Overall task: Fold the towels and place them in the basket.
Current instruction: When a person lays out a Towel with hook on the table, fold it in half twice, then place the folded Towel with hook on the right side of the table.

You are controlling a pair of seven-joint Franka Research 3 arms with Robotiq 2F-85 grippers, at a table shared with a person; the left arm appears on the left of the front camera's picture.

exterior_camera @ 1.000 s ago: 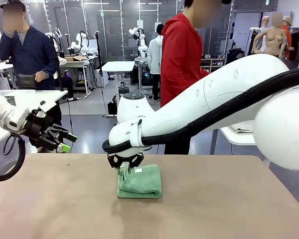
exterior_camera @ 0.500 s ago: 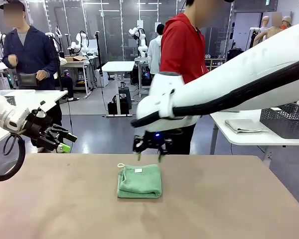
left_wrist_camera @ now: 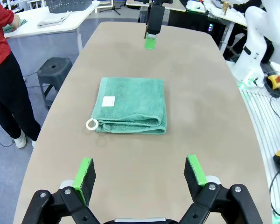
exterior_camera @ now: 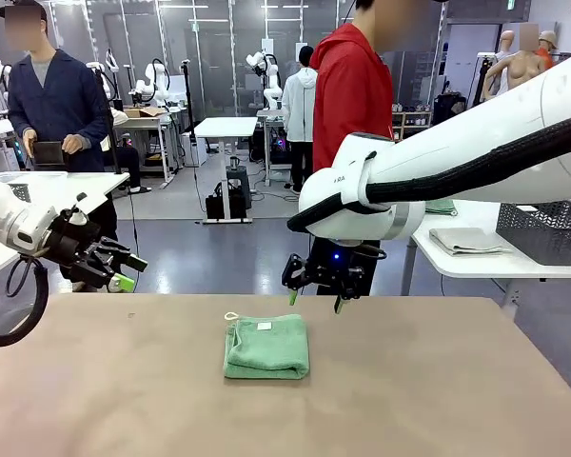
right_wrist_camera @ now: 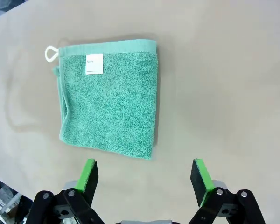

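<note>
Towel folded, both sets of fingers empty

Front view: the green towel (exterior_camera: 266, 347) lies folded in the middle of the table (exterior_camera: 428, 400), a little wider from side to side than from front to back. The right fingers (exterior_camera: 291, 297) hang wide open and empty above the table, just off the towel's right side. They are near it but not touching. The left fingers (exterior_camera: 124, 283) are open and empty too, up in the air by the table's left edge, well apart from the towel. The basket (exterior_camera: 547, 233) sits on a side table (exterior_camera: 457, 262) off to the right, with a grey towel (exterior_camera: 466, 240) beside it.

Left wrist view: the left fingers (left_wrist_camera: 85, 173) stand wide apart with nothing between them. The green towel (left_wrist_camera: 130, 105) lies straight ahead, its thick folded edge and white loop (left_wrist_camera: 92, 124) turned this way.

Right wrist view: the right fingers (right_wrist_camera: 200, 179) point down at bare table. The green towel (right_wrist_camera: 109, 102) lies up and to the left of the gap — not under it. Its white tag (right_wrist_camera: 94, 64) faces up.

I think this towel is ready for the basket. The right arm is nearer to both, so it looks like the better one to use. Its fingers would first have to slide over the towel.
</note>
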